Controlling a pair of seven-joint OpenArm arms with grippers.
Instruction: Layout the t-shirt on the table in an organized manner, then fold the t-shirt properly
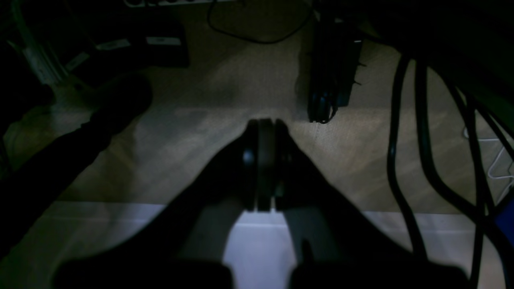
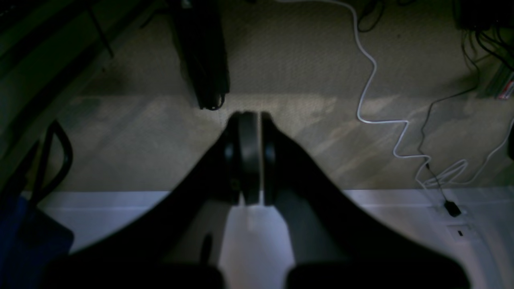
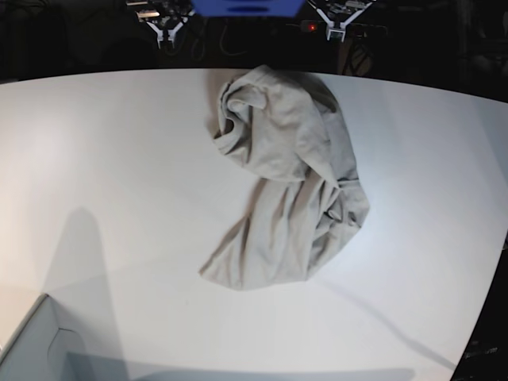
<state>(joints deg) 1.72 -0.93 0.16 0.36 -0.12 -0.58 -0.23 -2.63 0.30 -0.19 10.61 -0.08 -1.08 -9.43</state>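
Nearest the base camera, a pale grey box corner [image 3: 36, 337] at the lower left, on the white bench [image 3: 119, 175]. Beyond it, one t-shirt [image 3: 290, 186], crumpled mid-bench, long axis running from far edge toward the near left. Two pincers, left pincer [image 1: 263, 160] and right pincer [image 2: 251, 156], both pressed together, pinching nothing, hanging over bench edge and floor. Both at the top edge of the base view; nearer arm cannot be told.
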